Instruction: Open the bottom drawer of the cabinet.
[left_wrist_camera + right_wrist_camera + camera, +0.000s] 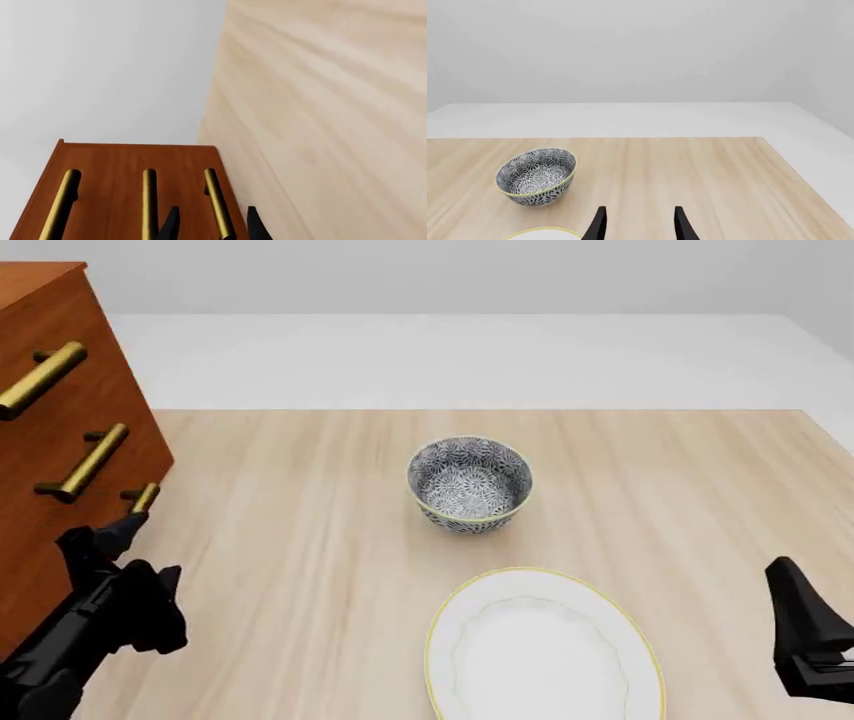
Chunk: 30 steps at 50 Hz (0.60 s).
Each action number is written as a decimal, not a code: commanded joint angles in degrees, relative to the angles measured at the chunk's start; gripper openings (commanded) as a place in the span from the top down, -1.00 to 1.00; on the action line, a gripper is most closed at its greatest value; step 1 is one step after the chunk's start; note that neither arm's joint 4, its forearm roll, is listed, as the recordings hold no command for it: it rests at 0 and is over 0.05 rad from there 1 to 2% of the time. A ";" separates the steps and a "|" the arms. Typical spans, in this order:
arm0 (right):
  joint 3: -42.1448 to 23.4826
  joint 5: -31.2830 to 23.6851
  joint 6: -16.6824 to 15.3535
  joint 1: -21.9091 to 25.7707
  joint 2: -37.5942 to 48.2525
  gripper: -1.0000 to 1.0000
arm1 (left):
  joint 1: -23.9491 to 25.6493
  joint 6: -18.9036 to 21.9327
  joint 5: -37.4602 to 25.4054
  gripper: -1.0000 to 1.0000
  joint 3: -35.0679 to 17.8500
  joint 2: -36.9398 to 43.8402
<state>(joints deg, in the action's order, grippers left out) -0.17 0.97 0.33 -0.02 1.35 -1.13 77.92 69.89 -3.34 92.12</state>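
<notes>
**A:** Where does the cabinet sit, and how much of it shows?

**B:** The cabinet, reddish-brown wood, stands at the far left of the worktop in the front view, cut off by the picture's left edge. Its three brass bar handles are stacked down the front. The bottom drawer is the lowest one, and only the tip of the bottom handle shows there; the left arm hides the rest.

**A:** And the left gripper?

**B:** The left gripper is right at that lowest handle. In the left wrist view its two dark fingertips stand apart, one on each side of the bottom handle, not pressed against it. That view crops the fingers short, so any contact lower down cannot be made out. The bottom drawer looks flush with the two above it.

**A:** What about the right side?

**B:** The right gripper hangs at the right edge of the front view, mostly cut off. In the right wrist view its fingers are spread, with bare worktop between them.

**A:** Anything else on the worktop?

**B:** A patterned blue-and-white bowl with a yellow rim stands near the middle, well apart from the cabinet. A white plate with a yellow edge lies nearer the camera, clipped by the bottom edge.
</notes>
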 commanded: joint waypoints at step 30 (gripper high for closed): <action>0.00 0.00 0.00 0.00 -0.01 -1.00 | -2.59 0.84 0.00 -1.00 -4.85 7.51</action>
<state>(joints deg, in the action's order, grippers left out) -0.17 0.98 0.33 -0.02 1.35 -3.19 78.66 69.90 -7.09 97.65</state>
